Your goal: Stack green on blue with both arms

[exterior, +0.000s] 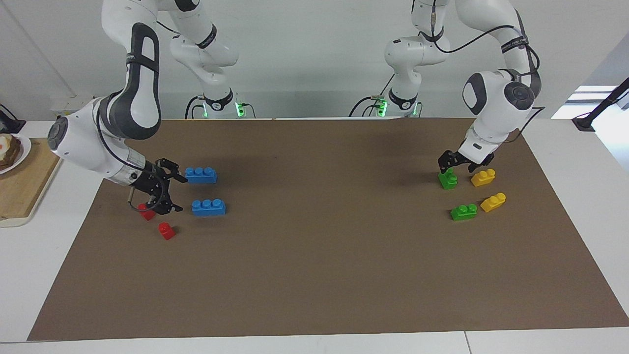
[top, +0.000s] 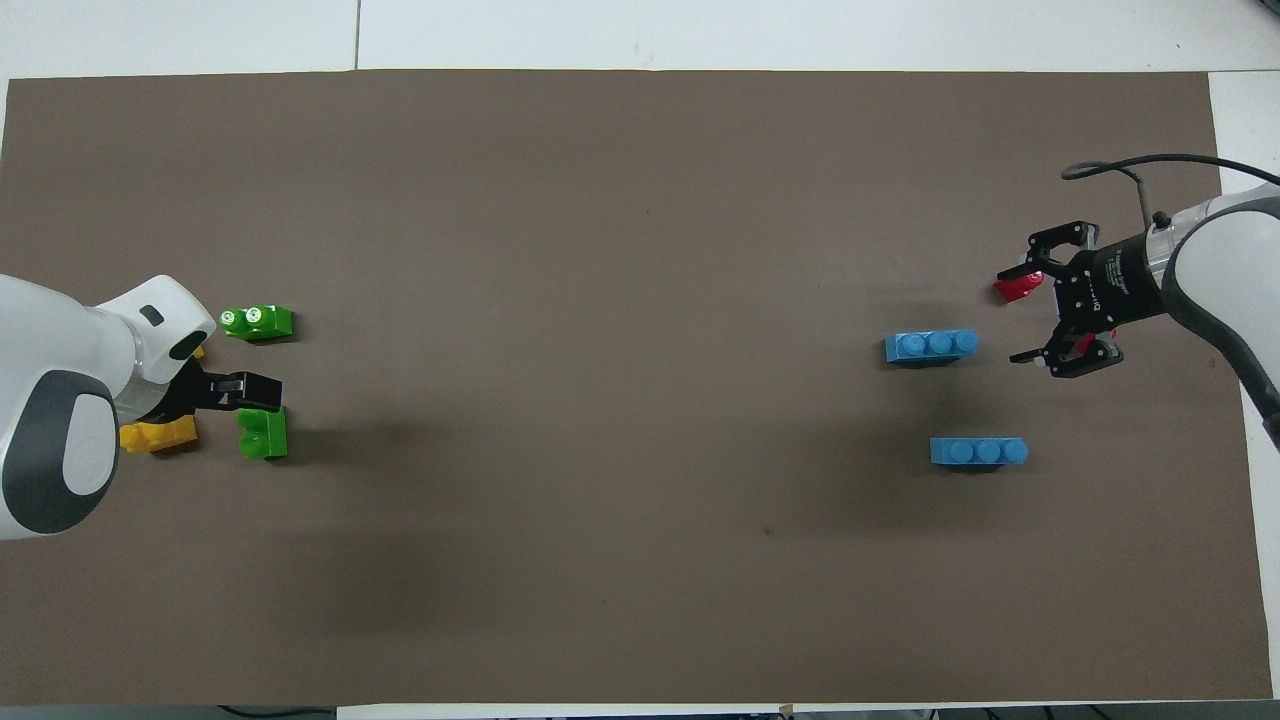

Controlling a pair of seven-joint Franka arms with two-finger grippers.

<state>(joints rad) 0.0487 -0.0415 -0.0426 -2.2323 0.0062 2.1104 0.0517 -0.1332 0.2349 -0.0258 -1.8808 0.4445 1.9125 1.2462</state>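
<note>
— Where do the two arms stand?

— The left gripper (exterior: 451, 167) is low over the nearer green brick (exterior: 447, 179), close to the mat's (exterior: 314, 275) edge at the left arm's end. Its jaws are spread wide and hold nothing; whether a fingertip touches the brick I cannot tell. The right gripper (exterior: 169, 191) hangs low near the mat's edge at the right arm's end, jaws also fully apart and empty, pointing at the two blue bricks.

— And the bricks themselves?

— All lie on the brown mat. The nearer blue brick (exterior: 201, 175) sits clear of the right gripper; the farther blue brick (exterior: 209, 207) lies a short way off its lower finger. Neither is gripped. The farther green brick (exterior: 464, 212) lies apart from the left gripper, with two yellow bricks (exterior: 483, 177) beside the greens, closer to the mat's edge.

— Anything else around the right gripper?

— Two red bricks (exterior: 166, 230); one is partly covered by the gripper, the other lies clear, farther from the robots. A wooden board (exterior: 22, 182) rests on the table off the mat's edge at that end.
</note>
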